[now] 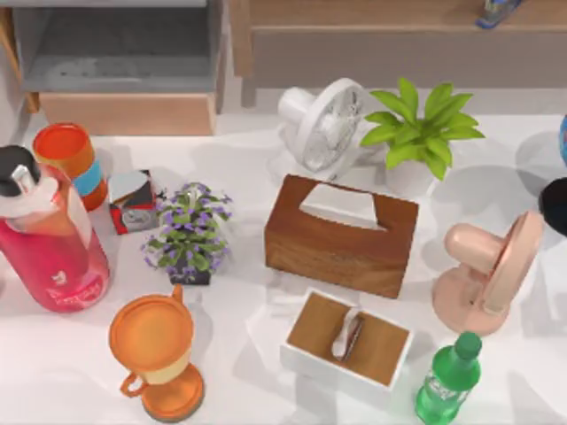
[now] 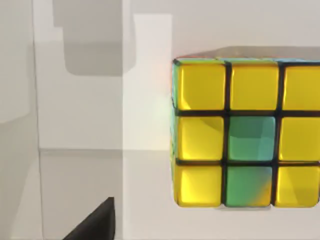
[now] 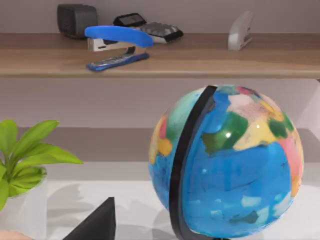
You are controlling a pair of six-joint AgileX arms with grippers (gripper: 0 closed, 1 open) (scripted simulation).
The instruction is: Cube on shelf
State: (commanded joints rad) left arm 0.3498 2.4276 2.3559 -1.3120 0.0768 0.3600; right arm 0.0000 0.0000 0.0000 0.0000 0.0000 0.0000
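Overhead, the white tabletop [image 1: 257,328] is crowded — tissue box [image 1: 341,235], two fans, plants — below the shelf [image 1: 372,13]. Left wrist view: the cube [image 2: 247,132] looms close, yellow and green tiles facing out; whether that claw is clenched, I cannot tell. Right wrist view: a globe [image 3: 227,160] below the shelf's blue stapler [image 3: 117,45].

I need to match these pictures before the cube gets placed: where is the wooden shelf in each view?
Top view: the shelf runs along the far edge, from the centre to the right.
Right wrist view: it spans the picture behind the globe.
Left wrist view: the cube, close up, before pale surfaces.
Shared landmark: the blue stapler lying on the shelf.
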